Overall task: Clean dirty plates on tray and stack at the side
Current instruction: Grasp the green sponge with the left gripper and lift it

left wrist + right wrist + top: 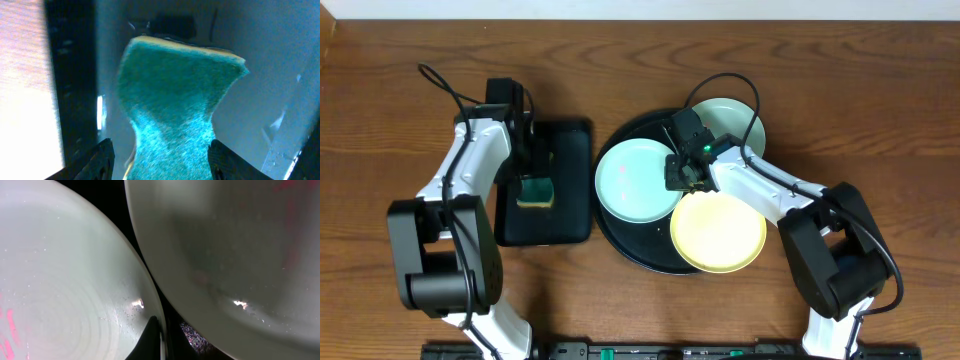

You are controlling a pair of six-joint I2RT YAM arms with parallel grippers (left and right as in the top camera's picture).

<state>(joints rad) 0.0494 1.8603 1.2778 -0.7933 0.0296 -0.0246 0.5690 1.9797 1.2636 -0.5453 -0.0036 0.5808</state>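
Brown wooden tabletop (380, 120) carries everything, and the large round glossy black tray (620, 240) with a raised rim serves as the landmark. On the tray's near side, overhanging its rim toward the robot, lies the pale yellow round plastic plate (720, 235). On the tray's left part sits a pale mint round plastic plate (632, 182), its edge just beside the yellow one. The right gripper (683, 178) hangs over the tray's middle, between the three plates, with its fingers pressed together. Its wrist view shows a dark fingertip (152, 342) at the rim of one pale plate, with a narrow dark gap to the next; whether it pinches anything cannot be told. On the tray's far right side rests the second mint round plastic plate (740, 122). Just left of the round tray, apart from it, lies a smaller black rectangular tray (570, 160). Over it the left gripper (534, 178) straddles a teal-and-yellow waisted scrubbing sponge (536, 191). Seen from the wrist, its black fingers (102, 157) stand wide at either flank of the sponge (175, 115), not yet clasping the near end.
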